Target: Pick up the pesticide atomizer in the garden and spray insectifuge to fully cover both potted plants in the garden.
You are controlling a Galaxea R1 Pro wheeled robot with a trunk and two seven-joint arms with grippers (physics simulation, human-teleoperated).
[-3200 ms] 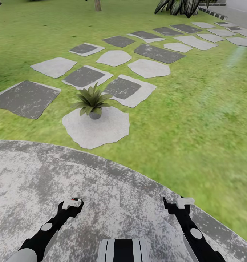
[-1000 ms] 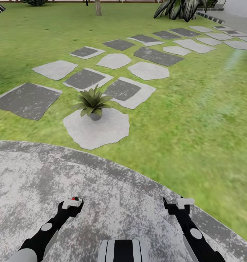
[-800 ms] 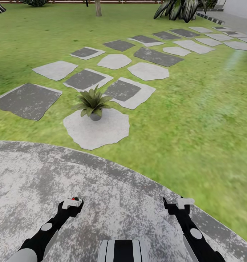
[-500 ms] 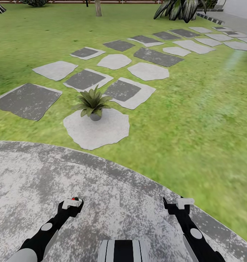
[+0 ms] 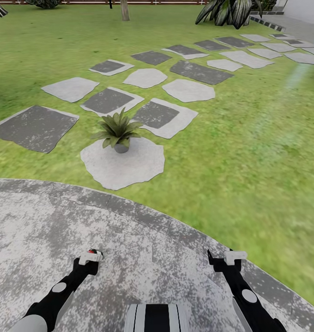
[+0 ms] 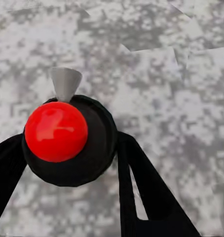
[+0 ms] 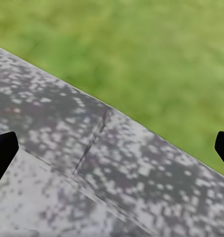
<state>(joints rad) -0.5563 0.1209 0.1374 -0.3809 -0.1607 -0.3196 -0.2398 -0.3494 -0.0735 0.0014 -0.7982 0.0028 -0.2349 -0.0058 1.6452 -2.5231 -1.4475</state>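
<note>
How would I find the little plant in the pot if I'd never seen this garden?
Start at the round grey stone patio. Just past its edge, in the grass, lies a pale rounded stepping stone. On its far side stands the potted plant: spiky green leaves, small grey pot, the only thing standing on the stones.

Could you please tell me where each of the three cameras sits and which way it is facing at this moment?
Head view: on the robot's head, looking forward and down over the stone patio, lawn and a potted plant; both arms show.
Left wrist view: on the left arm, looking down along dark fingers flanking the pesticide atomizer, patio beneath.
Right wrist view: on the right arm, facing the patio's edge and grass; fingertips spread wide.
Shared: all three see the patio; head and left wrist views share the atomizer.
</note>
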